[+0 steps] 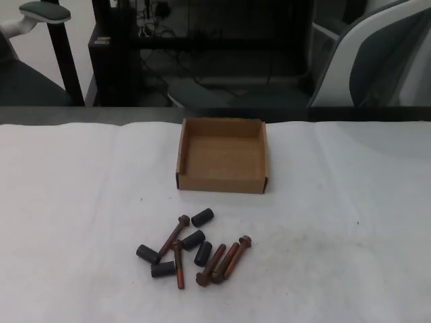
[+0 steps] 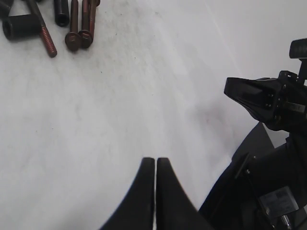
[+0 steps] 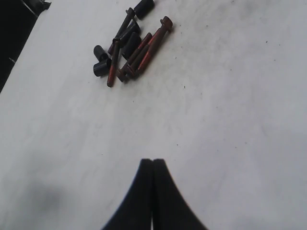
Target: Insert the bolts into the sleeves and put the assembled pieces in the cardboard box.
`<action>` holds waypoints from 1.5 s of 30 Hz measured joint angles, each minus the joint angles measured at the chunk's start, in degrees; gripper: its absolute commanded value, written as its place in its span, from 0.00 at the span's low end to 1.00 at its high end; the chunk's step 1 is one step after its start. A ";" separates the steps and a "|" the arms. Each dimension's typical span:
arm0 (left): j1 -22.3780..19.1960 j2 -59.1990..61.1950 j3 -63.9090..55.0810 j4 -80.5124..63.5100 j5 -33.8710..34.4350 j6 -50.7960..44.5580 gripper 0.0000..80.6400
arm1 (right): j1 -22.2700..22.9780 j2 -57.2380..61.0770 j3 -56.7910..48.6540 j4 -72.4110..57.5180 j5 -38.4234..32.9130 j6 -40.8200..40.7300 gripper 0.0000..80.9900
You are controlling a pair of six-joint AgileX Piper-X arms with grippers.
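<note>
Right, both hands are clenched with nothing in them: my left hand [image 2: 155, 165] has its fingertips pressed together above the white surface [image 2: 120, 110], and my right hand [image 3: 152, 165] is just the same. The bolts [image 1: 231, 258] and sleeves [image 1: 193, 239] lie loose in one heap toward the near side of the surface, several touching or crossing. Each wrist view puts that heap well apart from its fingertips. The cardboard box [image 1: 221, 182] stands open-topped beyond the heap, apart from it and close to the surface's far edge. Broad stretches of white surface run on either side of heap and box. A dark arm part [image 2: 268, 100] sits near my left hand.
</note>
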 measured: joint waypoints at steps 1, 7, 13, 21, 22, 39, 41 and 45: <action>0.00 0.00 0.00 0.00 0.00 0.00 0.02 | 0.00 0.00 0.00 0.00 0.00 0.00 0.00; 0.00 0.00 0.00 0.00 0.00 0.00 0.02 | 0.00 0.00 0.00 0.00 0.00 0.00 0.00; 0.00 0.00 0.00 0.00 0.00 0.00 0.02 | 0.00 0.00 0.00 0.00 0.00 0.00 0.00; 0.00 0.00 0.00 0.00 0.00 0.00 0.02 | 0.00 0.00 0.00 0.00 0.00 0.00 0.00; 0.00 0.00 0.00 0.00 0.00 0.00 0.02 | 0.00 0.00 0.00 0.00 0.00 0.00 0.00; 0.00 0.00 0.00 0.00 0.00 0.00 0.02 | 0.00 0.00 0.00 0.00 0.00 0.00 0.00; 0.00 0.00 0.00 0.00 0.00 0.00 0.02 | 0.00 0.00 0.00 0.00 0.00 0.00 0.00; 0.00 0.00 0.00 0.00 0.00 0.00 0.02 | 0.00 0.00 0.00 0.00 0.00 0.00 0.00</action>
